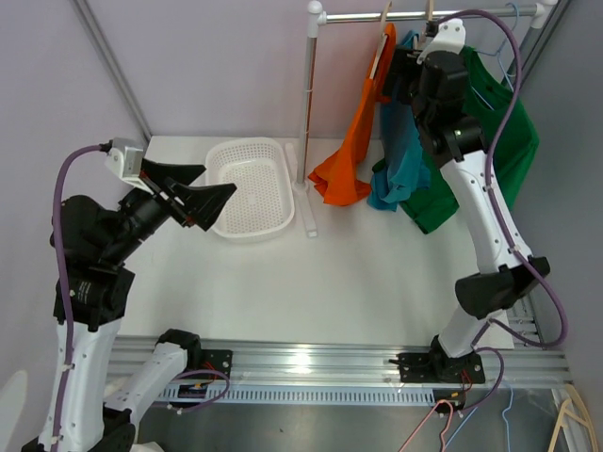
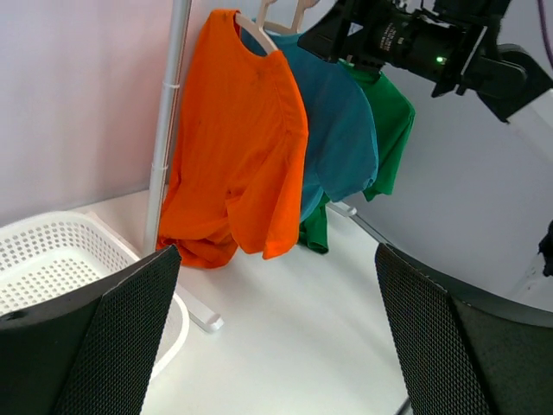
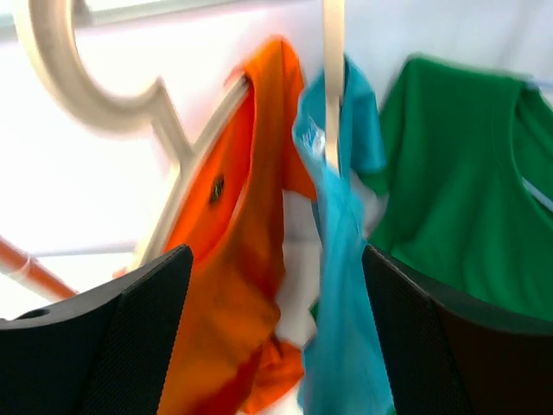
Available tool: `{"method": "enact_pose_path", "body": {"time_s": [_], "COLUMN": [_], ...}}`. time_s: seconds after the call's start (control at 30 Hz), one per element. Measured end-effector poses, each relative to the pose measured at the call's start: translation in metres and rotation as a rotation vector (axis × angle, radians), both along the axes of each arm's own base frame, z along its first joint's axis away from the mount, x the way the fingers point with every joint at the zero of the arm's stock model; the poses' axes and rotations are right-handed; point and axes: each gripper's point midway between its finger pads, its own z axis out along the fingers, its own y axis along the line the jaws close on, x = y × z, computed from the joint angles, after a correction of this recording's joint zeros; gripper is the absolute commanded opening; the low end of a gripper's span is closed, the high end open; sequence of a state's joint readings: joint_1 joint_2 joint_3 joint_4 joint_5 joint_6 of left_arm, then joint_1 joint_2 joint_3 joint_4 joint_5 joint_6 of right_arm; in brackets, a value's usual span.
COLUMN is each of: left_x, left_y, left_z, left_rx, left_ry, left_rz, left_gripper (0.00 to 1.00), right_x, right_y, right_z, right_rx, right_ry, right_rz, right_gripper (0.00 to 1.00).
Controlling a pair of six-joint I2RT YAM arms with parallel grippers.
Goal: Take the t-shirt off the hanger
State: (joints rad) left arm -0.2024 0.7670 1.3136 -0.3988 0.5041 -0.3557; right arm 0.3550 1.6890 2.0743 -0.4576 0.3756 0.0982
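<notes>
Three t-shirts hang on hangers from a rack rail (image 1: 424,14): orange (image 1: 350,141), blue (image 1: 400,160) and green (image 1: 495,141). My right gripper (image 1: 393,77) is open and empty, raised high at the hangers, in front of the orange and blue shirts. In the right wrist view the cream hanger (image 3: 104,95) carries the orange shirt (image 3: 229,259); the blue shirt (image 3: 346,277) hangs between my fingers' line; the gripper (image 3: 276,337) touches nothing. My left gripper (image 1: 219,181) is open and empty over the table's left, facing the shirts (image 2: 242,147).
A white mesh basket (image 1: 250,188) sits on the table at the back left, beside the rack's white upright pole (image 1: 309,104) and its foot (image 1: 307,207). The rack stands at the back right. Spare hangers lie at the bottom right floor (image 1: 565,414).
</notes>
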Motion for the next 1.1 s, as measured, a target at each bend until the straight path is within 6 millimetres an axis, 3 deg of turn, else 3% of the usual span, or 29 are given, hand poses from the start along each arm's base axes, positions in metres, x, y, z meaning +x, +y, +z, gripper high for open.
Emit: {"method": "enact_pose_path", "body": {"time_s": [0.33, 0.7, 0.83, 0.93, 1.0, 1.03, 1.07, 1.1], "left_x": [0.005, 0.010, 0.011, 0.012, 0.013, 0.014, 0.014, 0.015], "left_y": [0.002, 0.005, 0.006, 0.007, 0.007, 0.007, 0.007, 0.007], "left_z": [0.013, 0.010, 0.013, 0.012, 0.011, 0.010, 0.009, 0.009], "left_rx": [0.008, 0.018, 0.018, 0.018, 0.019, 0.019, 0.020, 0.020], "left_ry": [-0.058, -0.072, -0.087, -0.088, -0.085, -0.083, -0.082, -0.081], "left_rz": [0.018, 0.043, 0.053, 0.058, 0.061, 0.062, 0.061, 0.062], "left_gripper": [0.99, 0.99, 0.99, 1.00, 0.99, 0.99, 0.99, 0.99], "right_x": [0.052, 0.088, 0.100, 0.106, 0.107, 0.108, 0.108, 0.108], "right_y": [0.000, -0.027, -0.034, -0.038, -0.041, -0.041, -0.041, -0.041], "right_z": [0.038, 0.019, 0.011, 0.009, 0.008, 0.009, 0.010, 0.011], "right_rx": [-0.019, -0.060, -0.075, -0.078, -0.081, -0.080, -0.087, -0.086], "right_ry": [-0.124, -0.118, -0.118, -0.122, -0.123, -0.127, -0.131, -0.135], "right_rz": [-0.024, -0.084, -0.099, -0.100, -0.100, -0.099, -0.096, -0.095], "right_gripper": [0.72, 0.65, 0.46, 0.40, 0.27, 0.08, 0.00, 0.00]}}
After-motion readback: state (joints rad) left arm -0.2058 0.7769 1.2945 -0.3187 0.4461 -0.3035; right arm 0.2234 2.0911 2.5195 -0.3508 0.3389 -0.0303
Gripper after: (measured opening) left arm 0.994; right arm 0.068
